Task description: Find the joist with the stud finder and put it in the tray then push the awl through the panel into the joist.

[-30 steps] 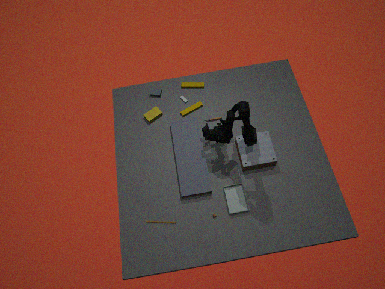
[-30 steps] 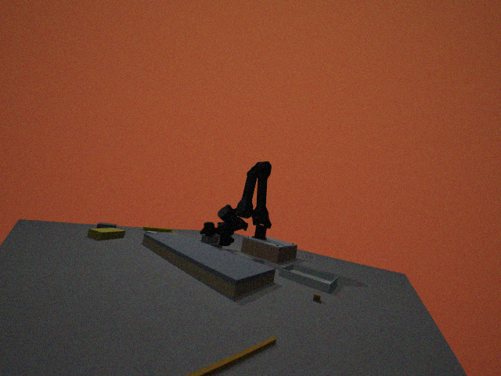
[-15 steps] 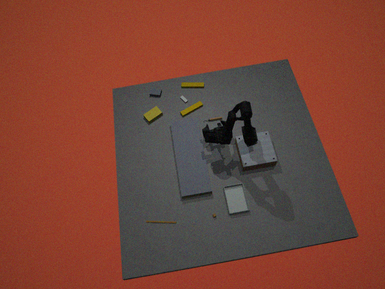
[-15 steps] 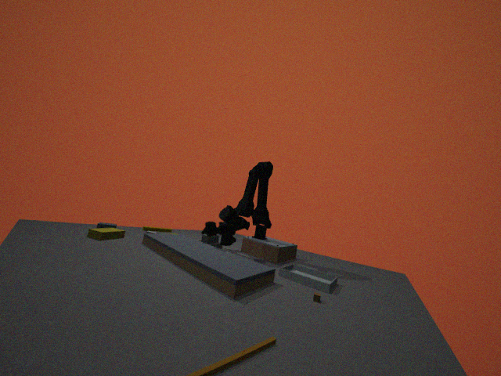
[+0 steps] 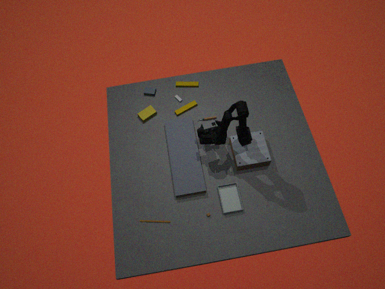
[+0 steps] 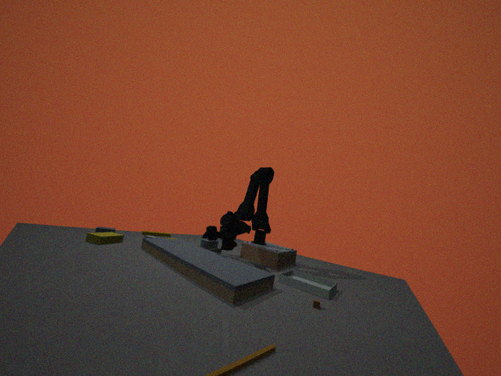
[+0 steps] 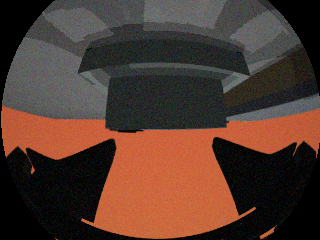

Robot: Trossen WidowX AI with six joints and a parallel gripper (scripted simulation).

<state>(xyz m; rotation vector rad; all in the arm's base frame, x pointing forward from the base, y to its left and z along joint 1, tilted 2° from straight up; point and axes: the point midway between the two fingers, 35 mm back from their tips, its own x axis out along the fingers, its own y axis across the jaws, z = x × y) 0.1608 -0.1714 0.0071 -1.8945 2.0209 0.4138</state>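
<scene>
End effector point(image 5: 203, 136) spread wide, nothing pinched. Stud finder point(image 5: 209, 125) on worktop point(image 5: 280, 93) right under/just ahead of it. Awl point(image 5: 209, 118) just beyond. Floor panel point(image 5: 184, 158) alongside, tray point(image 5: 230, 198) well apart, nothing blocking.

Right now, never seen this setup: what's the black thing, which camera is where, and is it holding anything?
The black thing is a jointed robot arm bolted to a pale block, standing on a grey board. One picture looks down from above, one looks low across the board from the side, and the round one is shot from a camera on the wrist. Its hand is open and holds nothing; it hovers beside the long raised floor panel, near a small pale device, probably the stud finder. A thin orange-handled tool, likely the awl, lies just past it. Also there: a white tray, yellow blocks and small scraps.
</scene>
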